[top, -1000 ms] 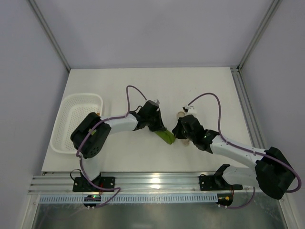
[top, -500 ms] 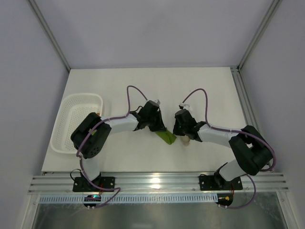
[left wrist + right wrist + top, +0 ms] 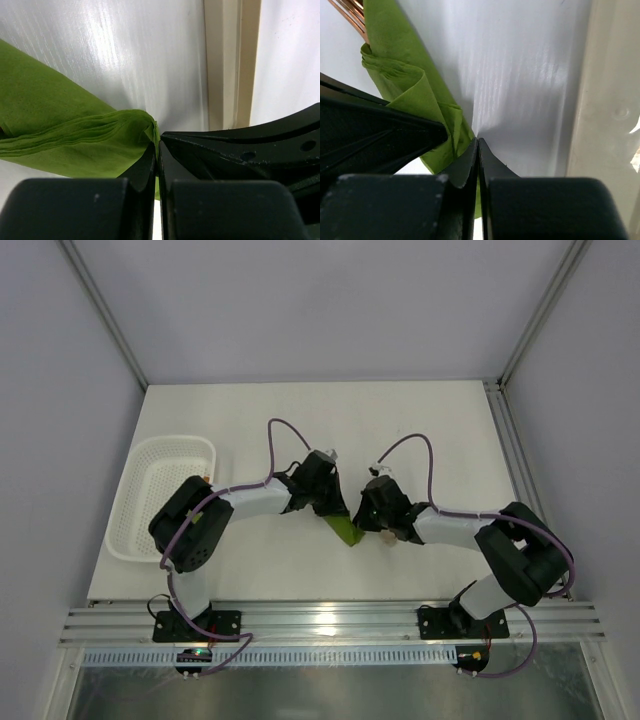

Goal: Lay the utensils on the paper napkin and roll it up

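Note:
The olive-green paper napkin (image 3: 347,530) lies rolled and bunched on the table between my two grippers. My left gripper (image 3: 335,508) is shut on a folded edge of it, as the left wrist view (image 3: 156,150) shows, with green layers (image 3: 65,135) spreading left. My right gripper (image 3: 365,518) is shut on the napkin's other side (image 3: 478,145). In the right wrist view the napkin (image 3: 405,85) wraps the copper utensils (image 3: 351,15), whose ends stick out at the top left. The two grippers nearly touch.
A pale beige oblong piece (image 3: 392,536) lies just right of the right gripper and shows as a beige band in the left wrist view (image 3: 230,65). A white mesh basket (image 3: 160,490) stands at the table's left edge.
My right arm has folded in and its gripper has moved left onto the napkin's end. My left gripper has stayed shut on the napkin, almost still.

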You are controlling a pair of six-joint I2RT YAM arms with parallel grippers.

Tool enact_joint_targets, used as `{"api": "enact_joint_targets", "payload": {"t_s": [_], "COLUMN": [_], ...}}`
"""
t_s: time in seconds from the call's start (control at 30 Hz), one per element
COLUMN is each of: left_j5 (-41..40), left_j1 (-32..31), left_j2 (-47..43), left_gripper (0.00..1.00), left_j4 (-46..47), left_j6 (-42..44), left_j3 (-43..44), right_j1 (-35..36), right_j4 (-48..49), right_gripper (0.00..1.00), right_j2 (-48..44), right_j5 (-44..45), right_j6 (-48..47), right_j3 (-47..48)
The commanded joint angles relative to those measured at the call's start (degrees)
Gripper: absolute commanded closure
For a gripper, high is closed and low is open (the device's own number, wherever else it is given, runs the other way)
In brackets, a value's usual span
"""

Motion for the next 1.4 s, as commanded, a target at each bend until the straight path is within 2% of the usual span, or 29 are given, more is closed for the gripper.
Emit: {"api": "enact_joint_targets", "payload": {"t_s": [0.0, 0.6, 0.83, 1.1, 1.37], "left_j5": [-0.5, -0.6, -0.2, -0.3, -0.1], "left_j1": [-0.4, -0.4, -0.4, -0.4, -0.4], "left_j2": [-1.4, -0.6, 0.2, 0.6, 1.3], "left_gripper": [1.00, 1.00, 1.00, 1.00, 1.00], "left_j4": [-0.9, -2.7, -3.4, -3.9, -3.9], "left_j6": [1.9, 3.2, 3.7, 4.0, 3.9], "left_j3": [1.4, 1.7, 2.5, 3.1, 3.5], "right_j1": [1.4, 3.9, 3.9, 4.3, 4.3], "right_j4": [3.2, 6.1, 2.2, 2.0, 6.3], "right_gripper": [0.96, 0.96, 0.96, 0.96, 0.96], "right_j2": [-1.2, -3.0, -8.4, -16.4, -11.4], "right_j5": [-3.6, -5.1, -3.0, -6.7, -9.9], "right_j6": [1.4, 3.4, 2.2, 1.6, 1.6], "right_j3": [-1.1, -3.2, -4.4, -6.4, -5.5]}}
